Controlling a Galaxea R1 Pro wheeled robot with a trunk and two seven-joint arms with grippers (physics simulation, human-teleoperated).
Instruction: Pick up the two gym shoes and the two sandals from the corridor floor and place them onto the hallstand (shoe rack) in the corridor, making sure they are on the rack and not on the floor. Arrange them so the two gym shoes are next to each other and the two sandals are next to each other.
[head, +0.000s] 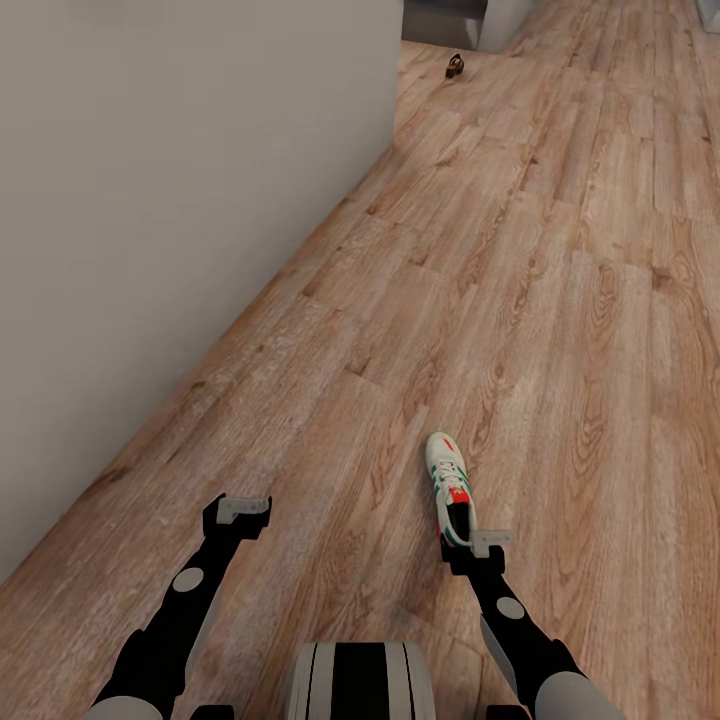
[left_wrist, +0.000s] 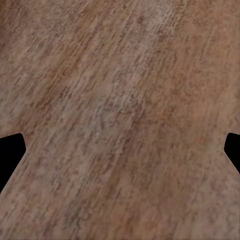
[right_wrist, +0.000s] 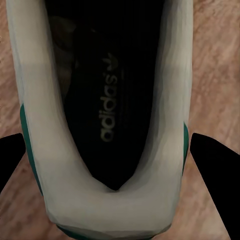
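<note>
One gym shoe (head: 449, 483) lies on the corridor floor (head: 560, 300), white with green stripes and red patches, toe pointing away from me. My right gripper (head: 478, 543) is at its heel. In the right wrist view the heel and dark insole of the gym shoe (right_wrist: 107, 100) sit between the two fingers of the right gripper (right_wrist: 112, 160), which is closed on it. My left gripper (head: 238, 508) hangs open over bare floor (left_wrist: 120, 120). One dark sandal (head: 455, 66) lies far off up the corridor. The hallstand is out of view.
A plain light wall (head: 150, 200) runs along the left side, its corner ending near the far sandal. Grey shapes (head: 445, 18) that I cannot identify stand at the far end. Open wood floor stretches ahead and to the right. My own base (head: 360, 680) shows at the bottom.
</note>
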